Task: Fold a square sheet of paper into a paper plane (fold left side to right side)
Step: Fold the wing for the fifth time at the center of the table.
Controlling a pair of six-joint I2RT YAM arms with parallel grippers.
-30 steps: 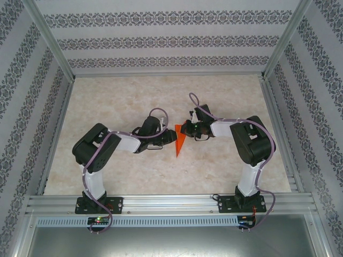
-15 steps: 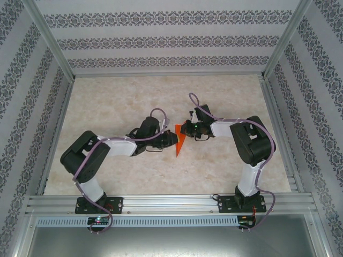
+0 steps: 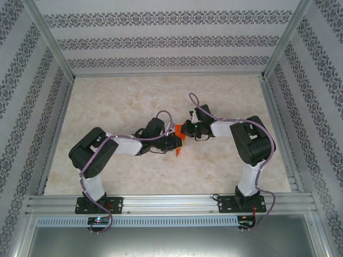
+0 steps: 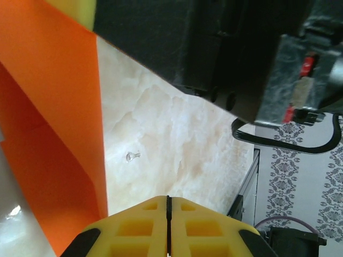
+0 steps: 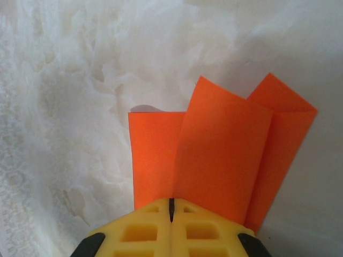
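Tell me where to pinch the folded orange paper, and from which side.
Take the orange paper by its raised flap, near the free edge, coming in low from the left arm's side. That flap stands off the table with its edge facing that way; the rest lies flat, so jaws likely couldn't get under it.

This is looking like a robotics lab cell: patterned panels [image 3: 161, 40] are walling in the marble-look table [image 3: 107, 96] around the left pincer [image 3: 174, 142] and right pincer [image 3: 184, 129], and an aluminium rail [image 3: 171, 202] nearer than them is carrying both arm bases [image 3: 99, 204].
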